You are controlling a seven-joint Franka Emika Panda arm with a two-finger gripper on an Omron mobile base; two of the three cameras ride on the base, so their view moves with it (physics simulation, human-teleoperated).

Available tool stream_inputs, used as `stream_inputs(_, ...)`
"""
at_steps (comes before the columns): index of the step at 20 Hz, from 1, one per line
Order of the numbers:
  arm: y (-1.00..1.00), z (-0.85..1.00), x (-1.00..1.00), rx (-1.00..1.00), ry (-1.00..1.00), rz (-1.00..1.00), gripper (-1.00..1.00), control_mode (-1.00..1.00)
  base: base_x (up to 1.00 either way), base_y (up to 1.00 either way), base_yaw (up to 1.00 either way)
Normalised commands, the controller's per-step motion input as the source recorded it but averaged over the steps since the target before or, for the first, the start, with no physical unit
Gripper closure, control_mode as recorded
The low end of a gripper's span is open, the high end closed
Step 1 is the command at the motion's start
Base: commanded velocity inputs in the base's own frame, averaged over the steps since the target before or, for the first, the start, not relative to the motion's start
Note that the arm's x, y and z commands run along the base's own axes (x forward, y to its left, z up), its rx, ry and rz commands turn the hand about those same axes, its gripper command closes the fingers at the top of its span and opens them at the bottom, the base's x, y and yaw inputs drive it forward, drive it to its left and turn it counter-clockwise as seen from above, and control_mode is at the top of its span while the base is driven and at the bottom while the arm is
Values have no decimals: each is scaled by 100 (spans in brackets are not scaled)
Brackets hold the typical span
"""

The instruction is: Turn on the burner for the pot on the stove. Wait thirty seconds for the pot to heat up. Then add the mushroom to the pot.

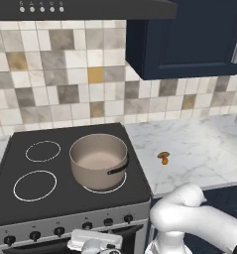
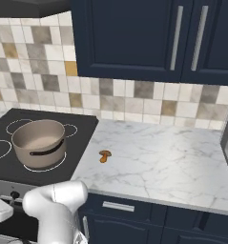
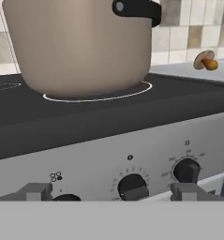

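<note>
The pot (image 1: 98, 161) sits on the stove (image 1: 40, 196), on the front right ring of the black glass top, its short dark handle (image 1: 118, 169) turned toward the stove's front right corner. No ring glows red that I can see. The mushroom (image 1: 163, 158) lies on its side on the marble surface (image 1: 204, 149), just beside the stove's right edge and well apart from the pot. The end effector (image 3: 111, 191) hangs low in front of the steel panel, fingers spread wide and grasping nothing (one knob (image 3: 132, 186) sits right between them).
</note>
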Motion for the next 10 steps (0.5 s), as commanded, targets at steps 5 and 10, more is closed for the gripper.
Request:
stream_inputs(5, 18, -27, 33, 0, -2, -2, -100, -100, 0, 0, 0)
stream_inputs(10, 37, -39, 16, 0, 0, 0, -100, -100, 0, 0, 0)
